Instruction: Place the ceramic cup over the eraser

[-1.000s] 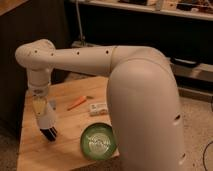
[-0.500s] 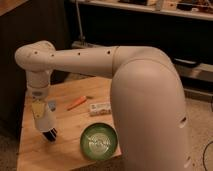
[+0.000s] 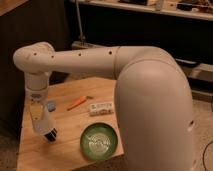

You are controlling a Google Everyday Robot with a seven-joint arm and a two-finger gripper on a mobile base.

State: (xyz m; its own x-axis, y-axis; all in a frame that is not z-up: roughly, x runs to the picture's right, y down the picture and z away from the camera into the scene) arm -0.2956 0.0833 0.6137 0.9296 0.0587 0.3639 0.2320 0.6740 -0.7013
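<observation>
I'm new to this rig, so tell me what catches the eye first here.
The big white arm fills the right and middle, reaching left over the wooden table. Its pincer hangs shut, holding a white cup, above the table's left side. The green bowl sits at the front edge, with an orange marker and a white packet behind it.

green bowl (image 3: 100, 141), orange marker (image 3: 76, 103), white packet (image 3: 101, 108), blue piece (image 3: 50, 105)

table (image 3: 65, 150): wood | on it: green bowl (image 3: 100, 140), white packet (image 3: 101, 108), orange marker (image 3: 76, 103) | claw (image 3: 50, 135) above
</observation>
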